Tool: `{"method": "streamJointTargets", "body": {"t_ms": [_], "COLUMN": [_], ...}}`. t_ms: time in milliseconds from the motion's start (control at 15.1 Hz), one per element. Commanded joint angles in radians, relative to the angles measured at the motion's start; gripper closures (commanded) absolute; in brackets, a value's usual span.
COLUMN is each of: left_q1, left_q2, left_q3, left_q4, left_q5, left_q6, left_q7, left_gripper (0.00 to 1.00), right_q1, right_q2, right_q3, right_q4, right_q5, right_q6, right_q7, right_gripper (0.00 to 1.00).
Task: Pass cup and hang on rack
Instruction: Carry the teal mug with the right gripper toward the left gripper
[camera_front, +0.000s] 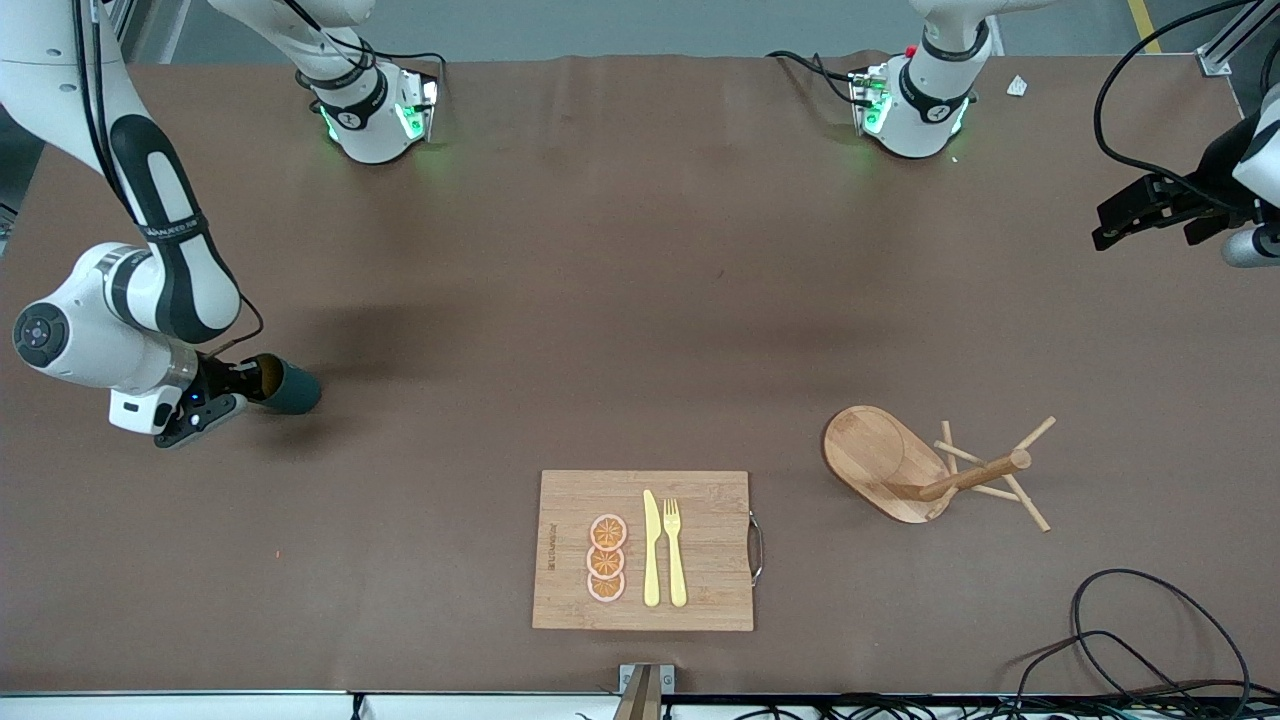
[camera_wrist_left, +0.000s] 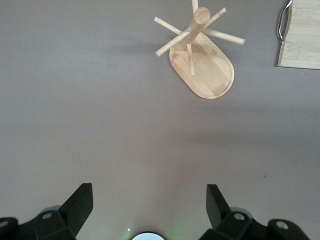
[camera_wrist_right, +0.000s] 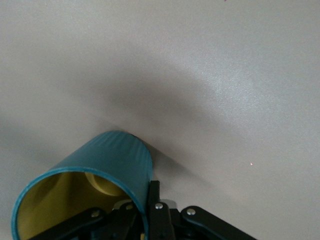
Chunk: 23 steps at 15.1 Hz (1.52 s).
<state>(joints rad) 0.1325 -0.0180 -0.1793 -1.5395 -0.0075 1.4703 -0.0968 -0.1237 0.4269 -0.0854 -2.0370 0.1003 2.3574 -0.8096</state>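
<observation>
The dark teal cup (camera_front: 292, 388) with a mustard-yellow inside lies on its side, low at the right arm's end of the table. My right gripper (camera_front: 250, 384) is shut on its rim, one finger inside and one outside. In the right wrist view the cup (camera_wrist_right: 115, 155) fills the lower part, with my right gripper (camera_wrist_right: 145, 202) pinching its wall. The handle is hidden. The wooden rack (camera_front: 905, 465) stands toward the left arm's end. My left gripper (camera_front: 1105, 228) is open and empty, up above the table's edge at the left arm's end. In the left wrist view it (camera_wrist_left: 150, 192) looks down at the rack (camera_wrist_left: 202, 67).
A wooden cutting board (camera_front: 700, 560) with a metal handle lies near the front camera, carrying orange slices (camera_front: 606, 558), a yellow knife (camera_front: 651, 550) and a fork (camera_front: 675, 550). Its corner shows in the left wrist view (camera_wrist_left: 302, 35). Black cables (camera_front: 1150, 640) loop at the table's near corner.
</observation>
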Motion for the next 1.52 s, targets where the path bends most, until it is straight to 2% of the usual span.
{"method": "streamJointTargets", "body": {"t_ms": [0, 199, 398, 596, 861, 1193, 1325, 1458], "left_q1": [0.002, 0.001, -0.001, -0.001, -0.020, -0.138, -0.188, -0.244], "left_q2": [0.012, 0.012, 0.012, 0.009, 0.010, 0.085, 0.122, 0.165], "left_q3": [-0.002, -0.003, -0.002, -0.003, -0.019, -0.075, -0.077, -0.075], "left_q4": [0.021, 0.024, 0.026, 0.029, 0.029, 0.030, 0.038, 0.045], "left_q5": [-0.005, -0.005, 0.003, 0.003, -0.008, 0.035, 0.073, 0.083], "left_q6": [-0.005, -0.005, -0.005, -0.005, -0.005, 0.021, 0.054, 0.087], "left_q7": [-0.003, -0.004, -0.001, -0.001, 0.003, -0.014, -0.070, -0.153], "left_gripper": [0.00, 0.00, 0.00, 0.00, 0.00, 0.00, 0.00, 0.00], "right_q1": [0.003, 0.057, 0.162, 0.248, 0.425, 0.692, 0.783, 0.849], "right_q2": [0.018, 0.004, -0.030, -0.045, -0.056, -0.036, 0.024, 0.102], "right_q3": [0.001, 0.001, -0.002, -0.002, 0.000, 0.000, -0.002, 0.000], "right_q4": [-0.015, -0.003, 0.073, 0.124, 0.127, 0.195, 0.262, 0.349], "right_q5": [0.016, 0.016, 0.004, 0.004, 0.003, 0.006, -0.001, -0.001], "right_q6": [0.040, -0.002, -0.171, -0.259, -0.248, -0.198, -0.193, -0.191], "right_q7": [-0.017, 0.056, 0.255, 0.389, 0.602, 0.864, 1.060, 1.173], "right_gripper": [1.00, 1.00, 1.00, 1.00, 1.00, 1.00, 1.00, 1.00]}}
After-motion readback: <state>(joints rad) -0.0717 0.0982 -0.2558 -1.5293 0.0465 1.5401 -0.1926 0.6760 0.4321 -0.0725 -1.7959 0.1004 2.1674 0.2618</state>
